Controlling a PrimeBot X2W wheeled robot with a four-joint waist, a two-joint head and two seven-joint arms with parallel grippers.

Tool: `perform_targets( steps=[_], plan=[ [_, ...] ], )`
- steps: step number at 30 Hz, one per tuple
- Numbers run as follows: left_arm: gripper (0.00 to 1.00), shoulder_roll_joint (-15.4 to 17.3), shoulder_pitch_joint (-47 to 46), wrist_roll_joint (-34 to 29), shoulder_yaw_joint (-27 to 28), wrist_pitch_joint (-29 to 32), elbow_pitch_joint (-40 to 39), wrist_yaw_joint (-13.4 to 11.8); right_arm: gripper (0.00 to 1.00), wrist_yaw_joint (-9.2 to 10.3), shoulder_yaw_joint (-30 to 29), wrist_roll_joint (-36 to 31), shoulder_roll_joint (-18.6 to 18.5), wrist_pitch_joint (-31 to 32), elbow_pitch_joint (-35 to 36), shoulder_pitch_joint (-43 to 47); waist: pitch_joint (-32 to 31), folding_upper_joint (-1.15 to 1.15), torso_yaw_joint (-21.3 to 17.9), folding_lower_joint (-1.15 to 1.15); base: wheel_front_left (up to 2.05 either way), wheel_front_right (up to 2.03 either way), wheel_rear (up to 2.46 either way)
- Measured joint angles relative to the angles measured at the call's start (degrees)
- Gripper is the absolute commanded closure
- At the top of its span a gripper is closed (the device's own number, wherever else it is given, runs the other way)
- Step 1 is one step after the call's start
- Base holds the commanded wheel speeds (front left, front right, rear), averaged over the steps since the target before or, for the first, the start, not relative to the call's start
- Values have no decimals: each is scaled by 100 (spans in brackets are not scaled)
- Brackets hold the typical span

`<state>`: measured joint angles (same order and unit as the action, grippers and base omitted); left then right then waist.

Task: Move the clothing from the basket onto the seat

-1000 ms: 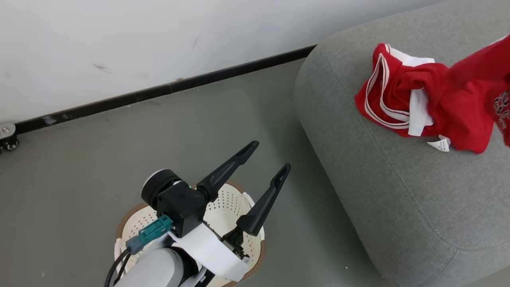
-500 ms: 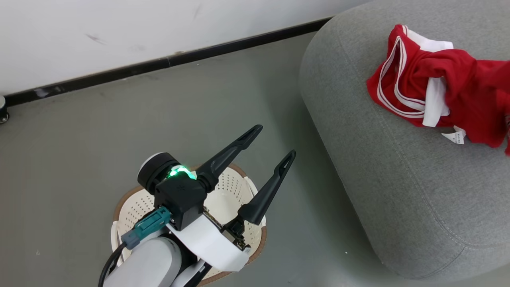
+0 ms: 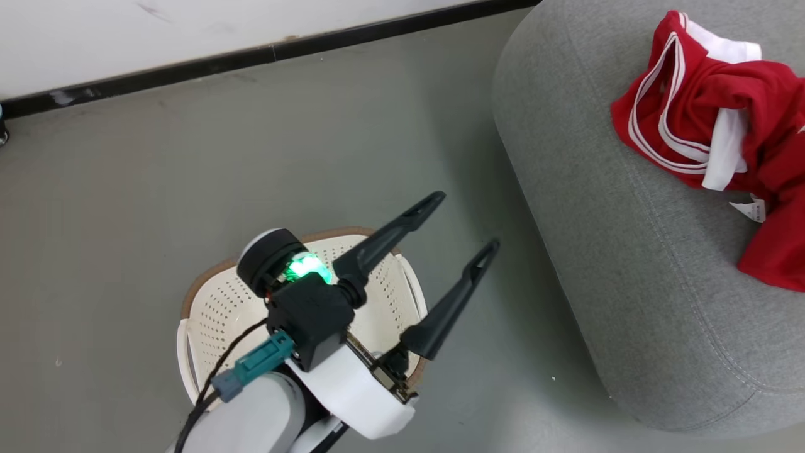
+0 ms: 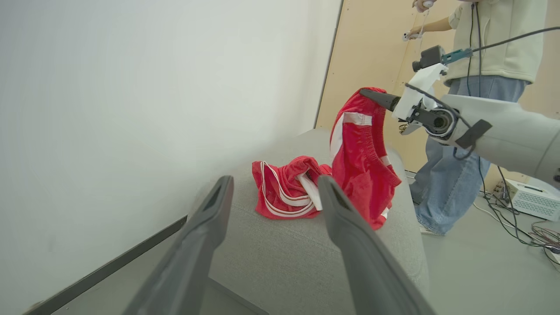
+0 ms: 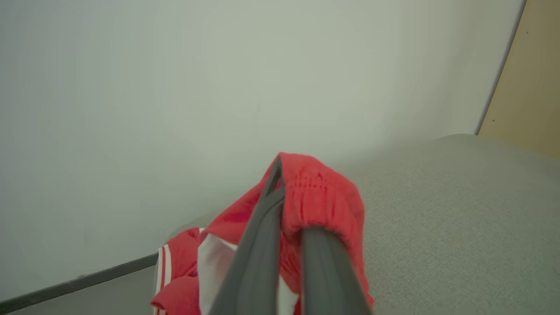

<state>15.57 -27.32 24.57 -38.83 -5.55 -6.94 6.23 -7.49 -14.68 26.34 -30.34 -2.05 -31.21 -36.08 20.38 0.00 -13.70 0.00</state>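
Between the closed fingers of the right gripper [image 4: 371, 93], a pair of red shorts [image 4: 358, 153] is pinched by the elastic waistband. The cloth hangs straight down below them, and its lower end appears to rest on the grey seat [image 4: 284, 258]. That high grip probably lets the shorts settle in a heap once let go. Just beside the hanging end, another red garment [image 4: 284, 192] lies crumpled on the seat. Under the spread, empty fingers of the left gripper [image 3: 464, 221] stands the white basket [image 3: 210, 302], and what shows of its inside is bare. Beyond the right fingers stands a person [image 4: 494, 39].
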Motion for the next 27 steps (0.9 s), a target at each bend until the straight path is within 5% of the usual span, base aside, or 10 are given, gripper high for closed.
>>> perform_targets(
  steps=[18,19,23,25,26,27],
  plan=[
    [0,-185,-314,-121,-621,57,-20,36,100,0,-193,-676,445,-301,-818,-383,529,0,240,0,0,0,0],
    [0,-188,-339,-121,-631,56,-2,38,79,0,-186,-680,446,-309,-821,-413,549,0,246,0,0,0,0],
    [0,-159,-351,-123,-637,37,145,42,42,0,-69,-753,530,-367,-846,-476,559,0,215,0,0,0,0],
    [0,-155,-352,-123,-660,-9,215,43,11,0,-22,-776,541,-408,-861,-476,546,0,188,0,0,0,0],
    [0,-155,-352,-122,-672,-10,252,45,0,0,-2,-783,541,-410,-865,-474,537,0,173,0,0,0,0],
    [0,-155,-352,-121,-682,-12,286,60,0,0,19,-784,541,-419,-869,-472,527,0,157,0,0,0,0]
  ],
)
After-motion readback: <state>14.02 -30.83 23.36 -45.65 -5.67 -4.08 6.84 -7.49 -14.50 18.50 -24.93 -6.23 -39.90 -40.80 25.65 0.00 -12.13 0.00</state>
